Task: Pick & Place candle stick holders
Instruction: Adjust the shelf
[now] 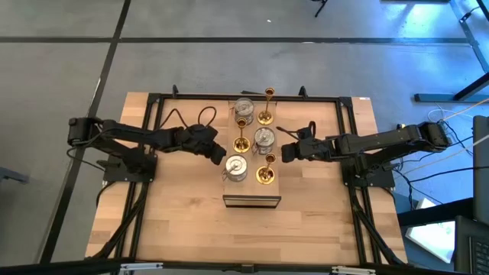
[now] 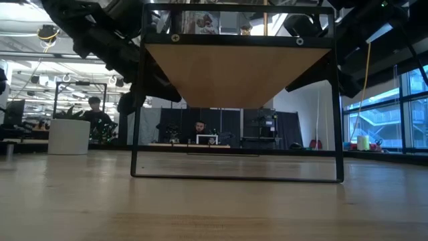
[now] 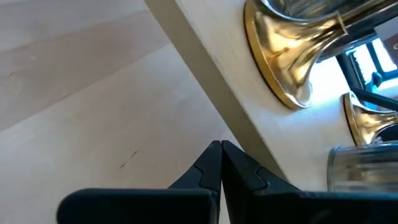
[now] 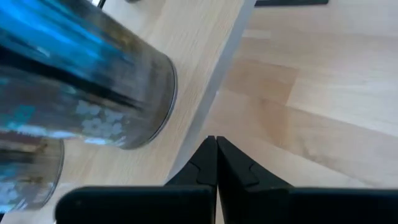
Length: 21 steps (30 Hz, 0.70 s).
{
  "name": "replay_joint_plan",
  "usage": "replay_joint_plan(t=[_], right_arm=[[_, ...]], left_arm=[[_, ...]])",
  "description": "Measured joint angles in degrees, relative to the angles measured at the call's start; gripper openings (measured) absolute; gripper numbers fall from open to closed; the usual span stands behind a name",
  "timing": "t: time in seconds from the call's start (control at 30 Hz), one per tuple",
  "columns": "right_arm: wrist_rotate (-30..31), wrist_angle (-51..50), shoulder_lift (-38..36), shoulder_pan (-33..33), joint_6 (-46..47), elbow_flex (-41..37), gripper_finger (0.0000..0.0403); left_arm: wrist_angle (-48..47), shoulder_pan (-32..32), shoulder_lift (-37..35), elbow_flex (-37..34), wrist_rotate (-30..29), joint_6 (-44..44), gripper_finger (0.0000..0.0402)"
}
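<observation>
Six candle stick holders stand on a long pale wooden board (image 1: 253, 156) at the table's middle. Three are gold sticks (image 1: 265, 114) (image 1: 241, 142) (image 1: 265, 175) and three are silvery cups (image 1: 244, 108) (image 1: 263, 138) (image 1: 236, 167). My left gripper (image 1: 222, 156) is shut and empty, its tips (image 3: 221, 147) at the board's left edge, beside a gold base (image 3: 280, 59). My right gripper (image 1: 285, 153) is shut and empty, its tips (image 4: 213, 140) at the board's right edge, beside a silvery cup (image 4: 87, 87). My left gripper's shut fingertips stand right at the board's left side edge (image 3: 239, 134); whether they touch it, I cannot tell. My right gripper's shut fingertips stand right at the board's right side edge (image 4: 199, 134); whether they touch it, I cannot tell.
The board sits raised on a black frame (image 2: 237, 175), seen from below in the low view. A black rail frame (image 1: 157, 98) runs around the table. There is bare wood (image 1: 183, 221) toward the near edge. People sit at desks (image 2: 200, 130) in the room beyond.
</observation>
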Motion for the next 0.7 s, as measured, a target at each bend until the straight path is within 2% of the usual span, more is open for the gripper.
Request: replay_joint_plan(t=[0.33,0.7], right_arm=[[0.82,4.15,0.07,-2.84,-3.72,-0.02,0.0],[-0.23,4.14,0.76,-6.25,-5.26,-0.02,0.0]], left_arm=[[-1.88,-3.49,-1.82,0.0,-3.49,-2.39,0.0001],[-1.93,-5.7,-1.89,0.0,-5.55,-3.64,0.0001]])
